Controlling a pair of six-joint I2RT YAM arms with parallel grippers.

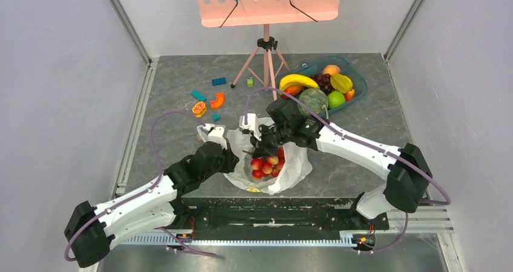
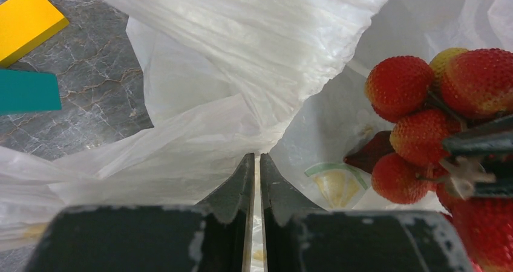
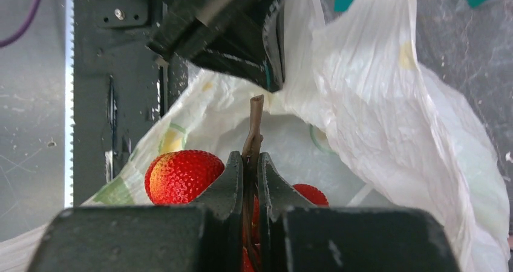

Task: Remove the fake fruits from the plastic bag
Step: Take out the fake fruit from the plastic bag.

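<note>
The bag (image 1: 293, 166) gapes by the table's (image 1: 363, 163) near edge, left gripper (image 2: 254, 158) pinching it; right gripper (image 3: 250, 157) clamps the stem (image 3: 256, 112), in line with its fingers; red cluster (image 1: 266, 165) inside the bag.

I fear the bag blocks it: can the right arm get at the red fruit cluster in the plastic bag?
Probably yes: the left gripper pinches the plastic bag open, and the right gripper is shut on the stem of the red fruit cluster.
</note>
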